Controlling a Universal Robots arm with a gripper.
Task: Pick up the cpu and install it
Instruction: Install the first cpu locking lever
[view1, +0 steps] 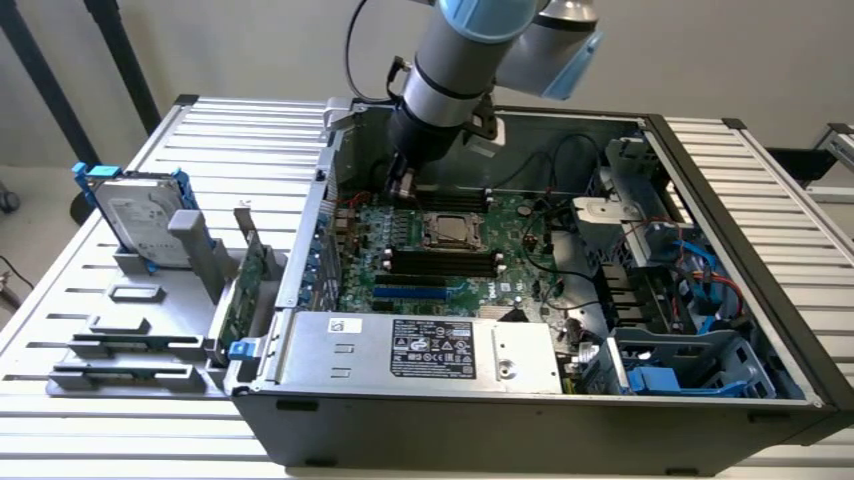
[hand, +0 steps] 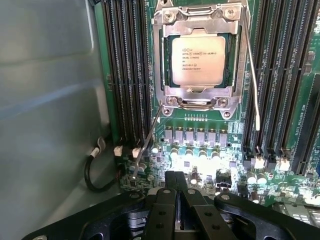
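Above the motherboard (hand: 200, 116), tool (hand: 176, 181) clenched, empty; wrist view: lettering on the socketed cpu (hand: 198, 60)

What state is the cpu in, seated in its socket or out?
In: the cpu lies flat inside the metal socket frame on the motherboard.

- Wrist view, on the cpu (hand: 198, 60): several short lines of dark print on the metal top. The first seems to begin "intel"; the rest is too fine to read.
- Green board (hand: 298, 131): white lettering along its edge, not legible.
- Exterior view, lower centre: black label (view1: 433, 348) on the silver box (view1: 527, 362), with white print and small marks, unreadable.
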